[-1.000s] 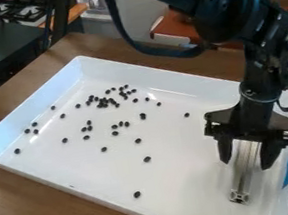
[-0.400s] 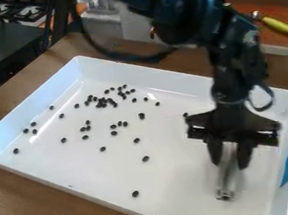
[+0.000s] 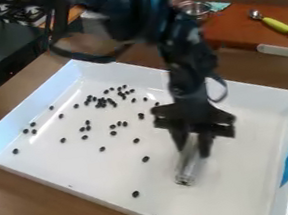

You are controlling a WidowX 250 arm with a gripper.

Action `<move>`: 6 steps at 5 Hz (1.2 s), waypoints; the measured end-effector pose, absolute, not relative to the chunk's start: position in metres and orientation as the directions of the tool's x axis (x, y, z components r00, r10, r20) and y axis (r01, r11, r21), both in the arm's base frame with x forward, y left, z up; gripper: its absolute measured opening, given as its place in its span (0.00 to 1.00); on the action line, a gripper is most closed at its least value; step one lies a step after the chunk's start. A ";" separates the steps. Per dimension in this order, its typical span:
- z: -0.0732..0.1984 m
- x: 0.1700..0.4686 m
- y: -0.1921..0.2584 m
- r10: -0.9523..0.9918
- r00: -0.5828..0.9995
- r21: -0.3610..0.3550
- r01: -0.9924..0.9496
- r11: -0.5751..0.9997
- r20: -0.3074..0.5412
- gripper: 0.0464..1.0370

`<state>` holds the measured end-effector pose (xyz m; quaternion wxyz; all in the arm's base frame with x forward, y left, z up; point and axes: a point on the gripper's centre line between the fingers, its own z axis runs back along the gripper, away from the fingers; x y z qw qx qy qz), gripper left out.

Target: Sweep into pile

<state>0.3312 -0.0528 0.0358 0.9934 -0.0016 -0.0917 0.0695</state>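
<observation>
Pinching a metal bar [image 3: 187,170] in the tool [image 3: 193,151], inside the white tray [image 3: 251,177], near scattered dark beans [image 3: 145,158]; probably stiff, light and slippery, best gripped squarely near the top.

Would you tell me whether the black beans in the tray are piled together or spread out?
Spread out: some of the black beans cluster toward the far side, but others lie scattered singly across the white tray.
</observation>
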 end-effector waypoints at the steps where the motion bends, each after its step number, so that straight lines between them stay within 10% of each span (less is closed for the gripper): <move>1: 0.033 0.330 -0.030 0.102 0.973 -0.005 -0.103 0.995 0.209 0.35; 6: 0.035 0.309 0.122 0.179 0.964 0.067 -0.195 0.979 0.196 0.35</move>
